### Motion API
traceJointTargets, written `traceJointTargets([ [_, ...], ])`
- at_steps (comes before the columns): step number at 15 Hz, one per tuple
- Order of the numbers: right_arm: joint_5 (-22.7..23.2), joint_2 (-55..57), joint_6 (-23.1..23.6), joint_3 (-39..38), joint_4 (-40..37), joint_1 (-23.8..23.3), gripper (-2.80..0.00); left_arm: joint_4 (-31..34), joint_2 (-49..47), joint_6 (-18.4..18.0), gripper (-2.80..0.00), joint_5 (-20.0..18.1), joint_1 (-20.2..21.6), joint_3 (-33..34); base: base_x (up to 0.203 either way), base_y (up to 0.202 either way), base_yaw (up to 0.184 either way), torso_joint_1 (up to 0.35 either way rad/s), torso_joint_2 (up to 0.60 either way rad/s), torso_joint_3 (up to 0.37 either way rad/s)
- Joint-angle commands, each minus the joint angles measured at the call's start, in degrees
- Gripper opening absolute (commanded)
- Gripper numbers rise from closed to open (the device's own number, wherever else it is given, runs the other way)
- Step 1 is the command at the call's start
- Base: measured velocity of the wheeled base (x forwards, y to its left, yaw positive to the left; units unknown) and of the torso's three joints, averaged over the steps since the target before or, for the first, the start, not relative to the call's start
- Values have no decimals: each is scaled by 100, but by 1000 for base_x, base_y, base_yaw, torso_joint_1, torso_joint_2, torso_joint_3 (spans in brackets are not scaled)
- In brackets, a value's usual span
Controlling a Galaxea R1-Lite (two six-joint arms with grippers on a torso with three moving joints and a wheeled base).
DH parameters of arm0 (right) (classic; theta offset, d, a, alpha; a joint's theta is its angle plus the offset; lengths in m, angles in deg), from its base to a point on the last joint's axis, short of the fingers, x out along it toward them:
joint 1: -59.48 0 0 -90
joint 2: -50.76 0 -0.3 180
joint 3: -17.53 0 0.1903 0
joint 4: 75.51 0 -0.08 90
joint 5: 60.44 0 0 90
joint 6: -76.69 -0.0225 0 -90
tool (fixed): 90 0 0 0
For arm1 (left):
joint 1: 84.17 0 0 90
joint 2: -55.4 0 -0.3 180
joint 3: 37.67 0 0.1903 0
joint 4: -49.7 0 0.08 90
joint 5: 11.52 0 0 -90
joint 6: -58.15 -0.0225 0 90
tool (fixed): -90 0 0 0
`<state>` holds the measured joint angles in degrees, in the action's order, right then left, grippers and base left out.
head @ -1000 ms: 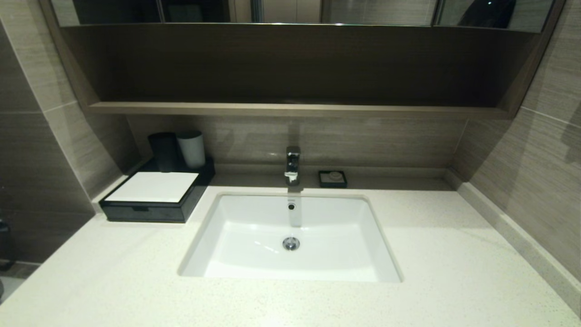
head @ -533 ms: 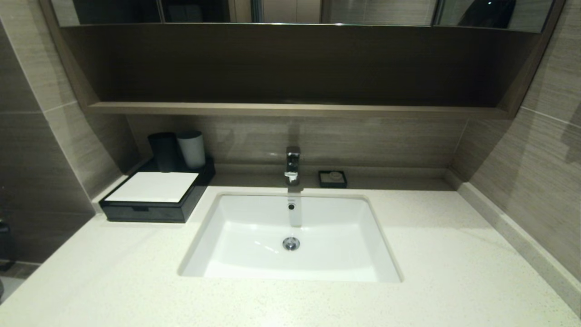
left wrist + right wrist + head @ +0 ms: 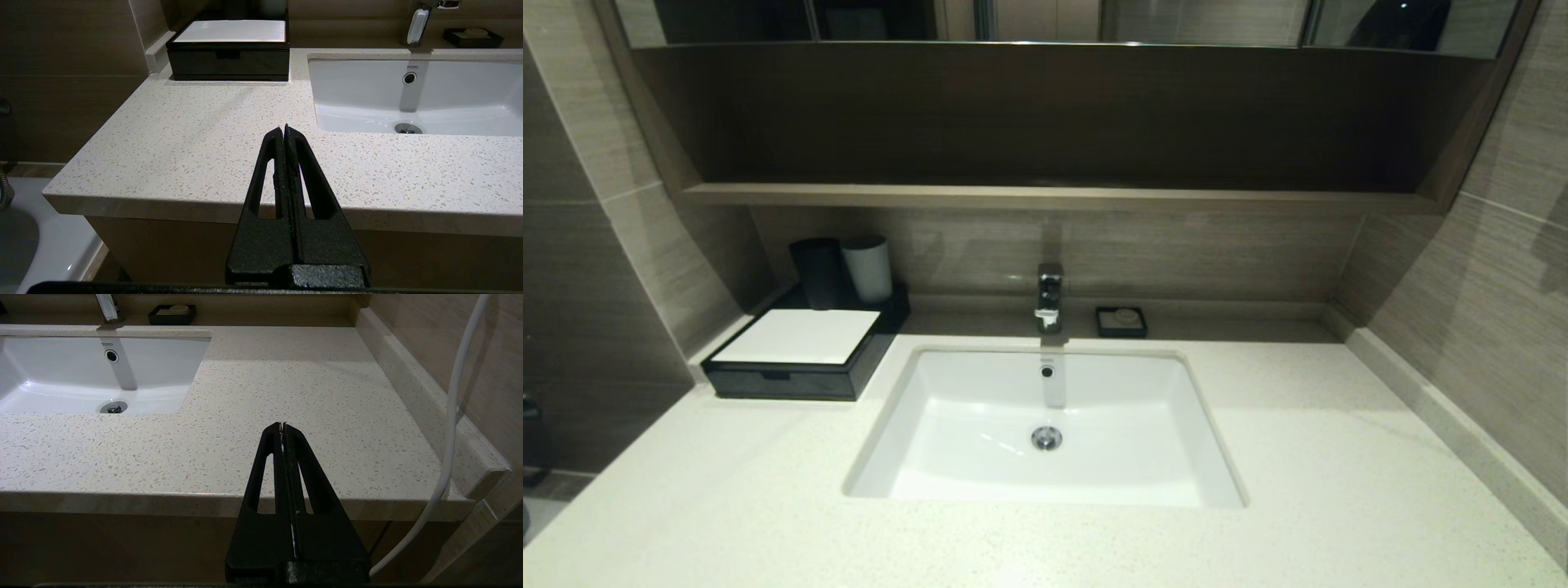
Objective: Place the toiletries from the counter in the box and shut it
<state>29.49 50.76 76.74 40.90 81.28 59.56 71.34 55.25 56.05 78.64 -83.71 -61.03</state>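
The box (image 3: 800, 355) sits at ten o'clock on the worktop (image 3: 1323, 457), drawer shut, and I see no toiletries lying out but the soap in its dish. It looks rigid and light; its small front notch is, I think, the place to hook. The left pincer (image 3: 284, 127) and right pincer (image 3: 282, 425) are closed and empty

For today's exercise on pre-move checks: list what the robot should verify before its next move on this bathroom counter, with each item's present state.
1. Box drawer shut: ok.
2. Toiletries off the counter: no, soap in its dish by the tap.
3. Left claw shut, holding nothing: ok.
4. Right claw shut, holding nothing: ok.
5. Both claws back at the counter's front edge, touching nothing: ok.
6. Toiletries inside the box: cannot tell.
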Motion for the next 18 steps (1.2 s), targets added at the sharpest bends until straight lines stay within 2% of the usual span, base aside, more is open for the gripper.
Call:
traceJointTargets([
  [1,-1,-9,4,-9,2,1,-280,-3,-2,0,-280,2,-2,114,0,0,0,0,0,0],
  [18,-1,-8,-5,-9,2,1,-280,-3,-2,0,-280,2,-2,114,0,0,0,0,0,0],
])
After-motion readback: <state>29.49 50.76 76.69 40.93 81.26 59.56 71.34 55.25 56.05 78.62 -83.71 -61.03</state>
